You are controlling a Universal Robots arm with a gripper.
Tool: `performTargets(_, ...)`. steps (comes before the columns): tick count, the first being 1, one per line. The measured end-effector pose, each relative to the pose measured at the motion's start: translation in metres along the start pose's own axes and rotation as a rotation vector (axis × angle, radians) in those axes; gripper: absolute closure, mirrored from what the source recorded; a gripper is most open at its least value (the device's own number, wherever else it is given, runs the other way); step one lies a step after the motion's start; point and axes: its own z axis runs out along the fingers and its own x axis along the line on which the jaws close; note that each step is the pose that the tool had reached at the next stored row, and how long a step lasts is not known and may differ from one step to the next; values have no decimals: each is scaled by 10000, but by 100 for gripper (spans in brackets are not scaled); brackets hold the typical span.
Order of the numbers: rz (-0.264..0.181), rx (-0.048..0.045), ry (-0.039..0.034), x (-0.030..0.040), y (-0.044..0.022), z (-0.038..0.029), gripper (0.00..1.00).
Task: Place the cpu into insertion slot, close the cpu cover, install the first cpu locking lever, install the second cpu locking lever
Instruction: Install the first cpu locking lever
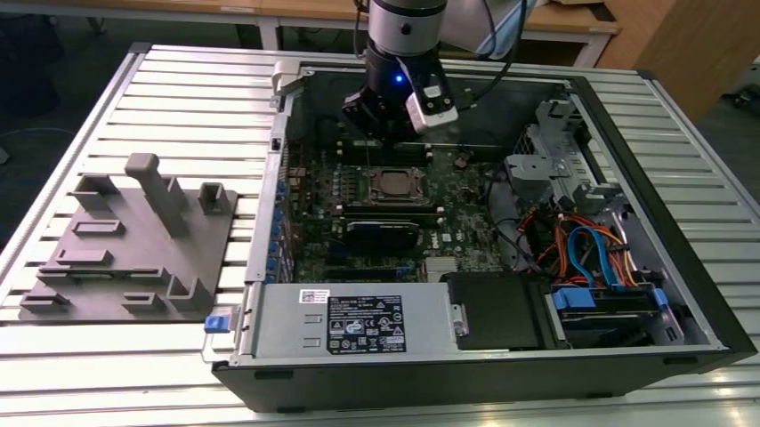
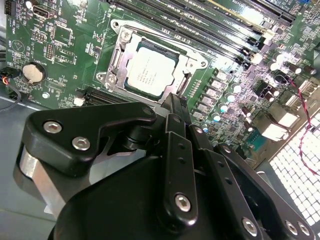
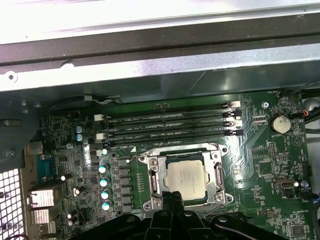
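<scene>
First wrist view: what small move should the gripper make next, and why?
Probably lower the gripper slightly, toward the edge of the cpu cover nearest its tip. The cpu lies flat in that cover's window, the cover is down around it, and the shut gripper hangs just beside that edge, seemingly not pressing on anything.

Little legible print; tiny unreadable marks on the power supply label (image 1: 366, 324) and the cpu (image 2: 150, 70) top.

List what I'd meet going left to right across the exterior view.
grey fixture plate → cpu on the green board → blue and orange cables
</scene>
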Motion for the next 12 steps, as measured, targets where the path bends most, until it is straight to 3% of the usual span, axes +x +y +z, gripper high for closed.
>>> performTargets(9, -16, 0, 0, 3, 0, 0, 90)
performTargets(12, -52, 0, 1, 49, -6, 1, 90)
